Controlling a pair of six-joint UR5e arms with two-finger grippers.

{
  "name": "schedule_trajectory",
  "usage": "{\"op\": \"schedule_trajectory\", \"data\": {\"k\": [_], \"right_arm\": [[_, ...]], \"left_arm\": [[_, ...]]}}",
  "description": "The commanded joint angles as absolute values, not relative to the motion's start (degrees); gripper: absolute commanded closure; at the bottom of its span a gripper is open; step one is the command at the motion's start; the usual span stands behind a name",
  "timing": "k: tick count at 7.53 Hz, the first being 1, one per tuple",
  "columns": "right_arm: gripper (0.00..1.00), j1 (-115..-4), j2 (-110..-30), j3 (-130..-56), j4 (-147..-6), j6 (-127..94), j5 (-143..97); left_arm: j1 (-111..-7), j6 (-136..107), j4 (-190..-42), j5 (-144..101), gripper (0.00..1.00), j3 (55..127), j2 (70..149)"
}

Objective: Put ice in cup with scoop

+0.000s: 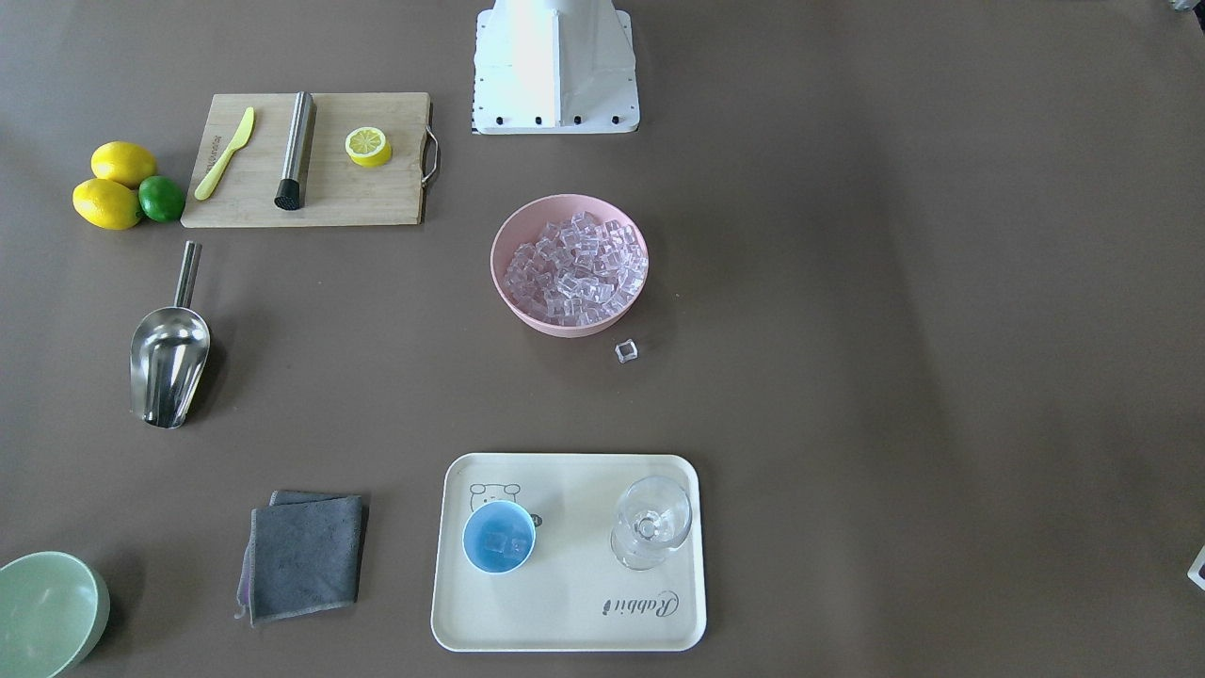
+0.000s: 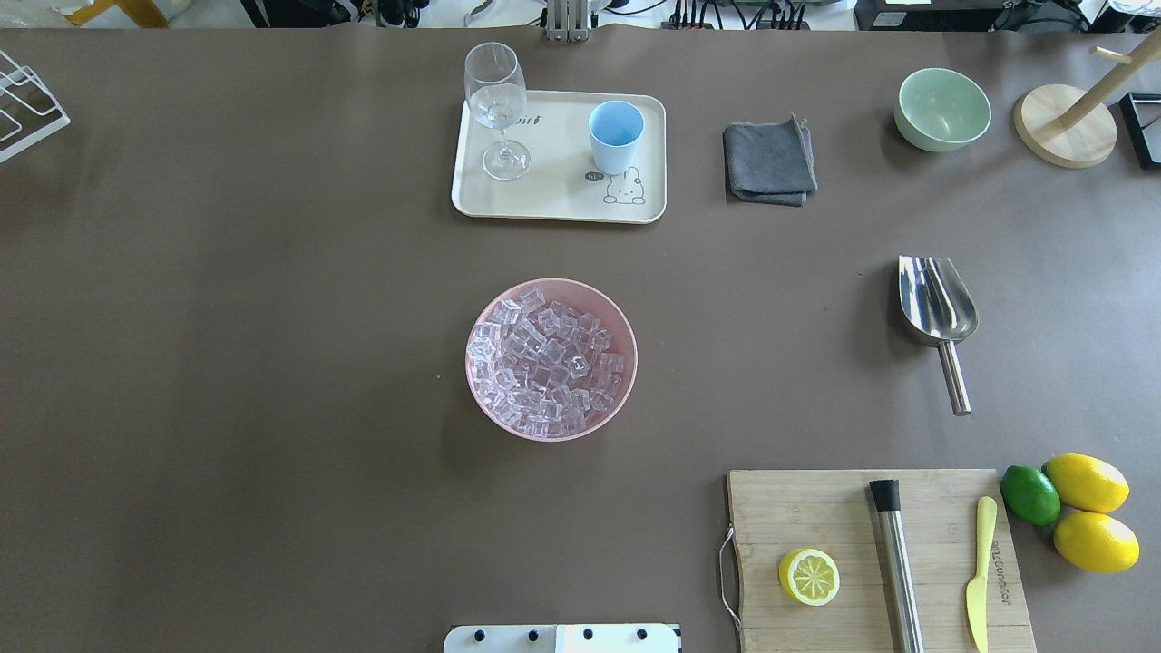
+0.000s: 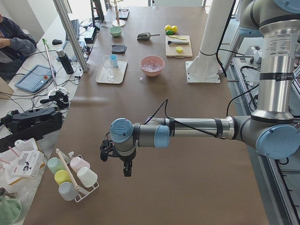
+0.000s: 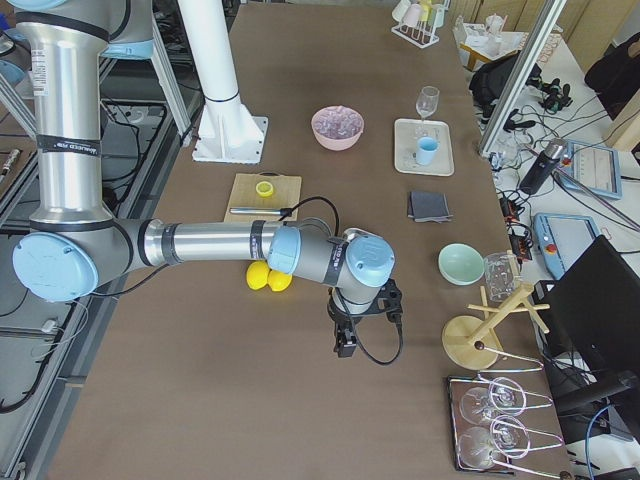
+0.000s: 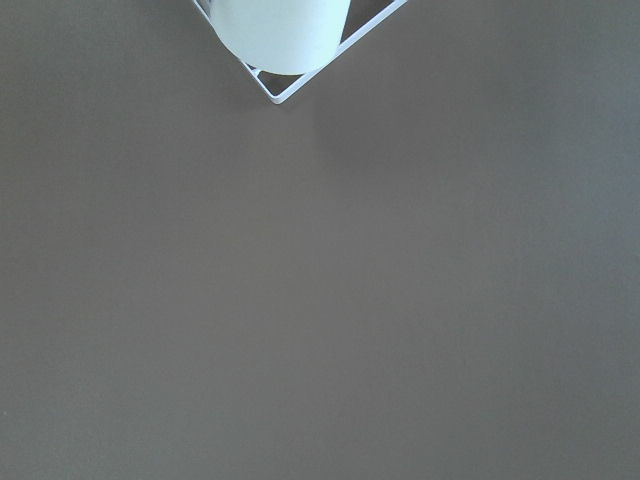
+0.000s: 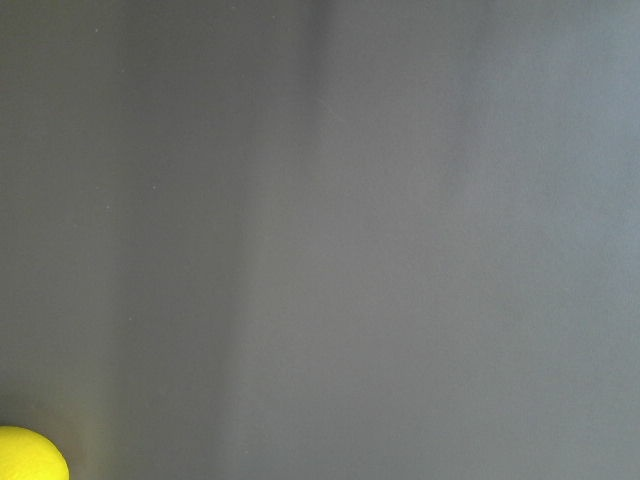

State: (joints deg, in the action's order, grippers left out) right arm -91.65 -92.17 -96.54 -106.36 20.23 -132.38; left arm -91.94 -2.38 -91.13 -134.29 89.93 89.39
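Observation:
The ice point(image 1: 576, 266) fills a pink bowl point(image 1: 504, 282) at the table's middle, also in the overhead view point(image 2: 551, 359). One loose cube point(image 1: 627, 351) lies beside the bowl. The light-blue cup point(image 1: 499, 536) stands on a cream tray point(image 1: 565, 612) and holds a few cubes. The steel scoop point(image 1: 169, 353) lies empty on the table, apart from everything, also in the overhead view point(image 2: 937, 308). My left gripper point(image 3: 125, 168) hangs over bare table far from these. My right gripper point(image 4: 345, 345) hangs past the lemons. I cannot tell whether either is open or shut.
A stemmed glass point(image 1: 651, 521) stands on the tray. A cutting board point(image 1: 377, 198) carries a lemon half, a steel rod and a yellow knife. Lemons and a lime point(image 1: 162, 198), a grey cloth point(image 1: 306, 556) and a pale-green bowl point(image 1: 47, 612) lie around. A cup rack point(image 3: 70, 178) stands near my left gripper.

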Motion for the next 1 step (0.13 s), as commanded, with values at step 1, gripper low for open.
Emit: {"op": "schedule_trajectory", "data": {"k": [1], "right_arm": [[0.00, -91.67, -92.20, -96.50, -106.26, 20.48, -132.36]], "left_arm": [[-91.93, -2.46, -91.14, -134.21, 0.03, 89.82, 89.38]]}}
